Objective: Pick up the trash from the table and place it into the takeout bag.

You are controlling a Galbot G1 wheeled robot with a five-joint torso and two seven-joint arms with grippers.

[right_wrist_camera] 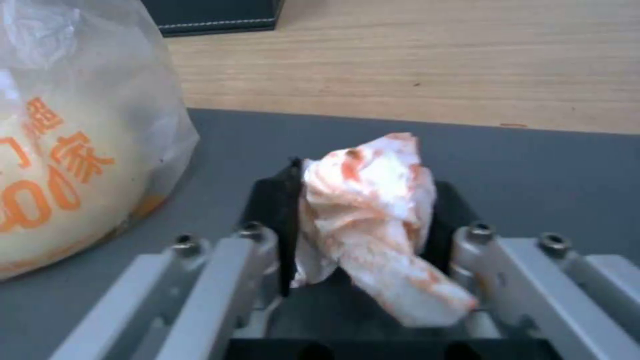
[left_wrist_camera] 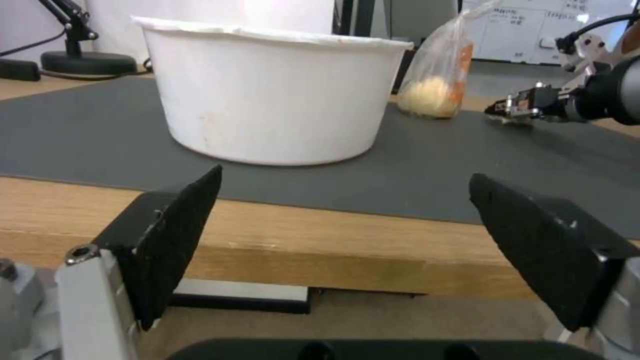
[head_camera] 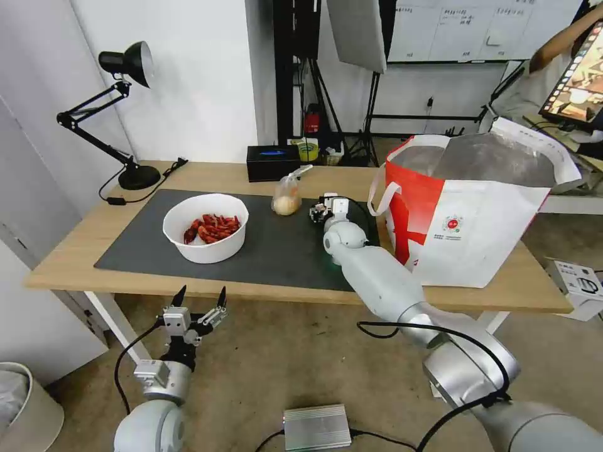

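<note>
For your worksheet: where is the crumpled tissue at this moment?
The crumpled tissue is pinched in the right gripper low over the dark mat, between the knotted clear bag and the takeout bag.

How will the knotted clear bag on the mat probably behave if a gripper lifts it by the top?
The knotted clear bag would probably sag: its film looks thin and wrinkled. The pale round lump at its bottom suggests most weight hangs low, so it may swing. It stands upright on the dark mat and may topple if pushed.
</note>
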